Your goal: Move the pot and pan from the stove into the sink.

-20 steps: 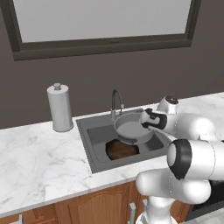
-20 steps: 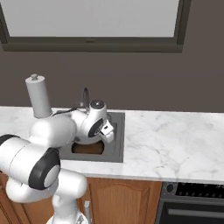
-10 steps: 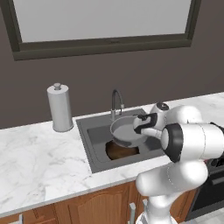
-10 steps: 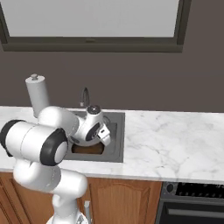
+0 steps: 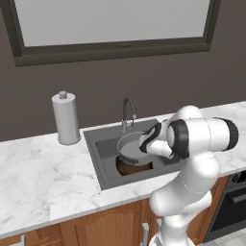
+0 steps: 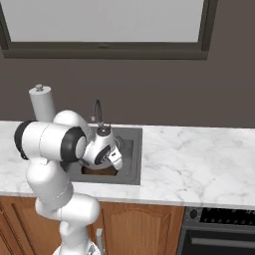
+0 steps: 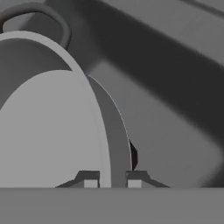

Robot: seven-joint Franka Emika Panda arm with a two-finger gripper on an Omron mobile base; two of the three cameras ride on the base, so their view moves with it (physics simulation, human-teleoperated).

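Gripper (image 7: pixel 112 178) jaws were clamped on the pot (image 5: pixel 132 146) wall above the sink (image 5: pixel 103 158); rigid, probably heavy, slippery metal; rim hold suited.

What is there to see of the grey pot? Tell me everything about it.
The pot is wide, round, grey and metallic-looking, with low straight walls and a pale, bare inside. It sits roughly level over the sink, above the brown pan lying in the basin, just in front of the faucet. The gripper is shut on its right rim, one finger inside the wall and one outside. A dark loop handle shows beside the grip. Whether the pot touches the pan cannot be told.
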